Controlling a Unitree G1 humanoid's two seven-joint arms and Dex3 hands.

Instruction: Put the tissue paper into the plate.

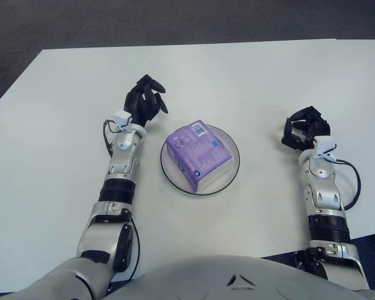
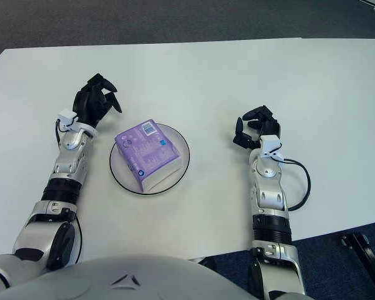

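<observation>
On my left side, the left robot hand (image 1: 145, 103) is raised over the white worktop (image 1: 250, 81), up and to the left of the plate, with its forearm stretched straight forward from the elbow. Its dark fingers (image 1: 151, 99) are curled loosely inward and hold nothing; the hand is clear of the pack. In the middle, I see the purple tissue paper (image 1: 196, 152) lying inside the plate (image 1: 232, 170), turned at an angle, its barcode corner pointing away from me. Further right, the right robot hand (image 1: 304, 130) shows well apart from the plate, forearm also pointing forward, a black cable looping beside the wrist. Its fingers are bent into a loose fist, gripping nothing.
</observation>
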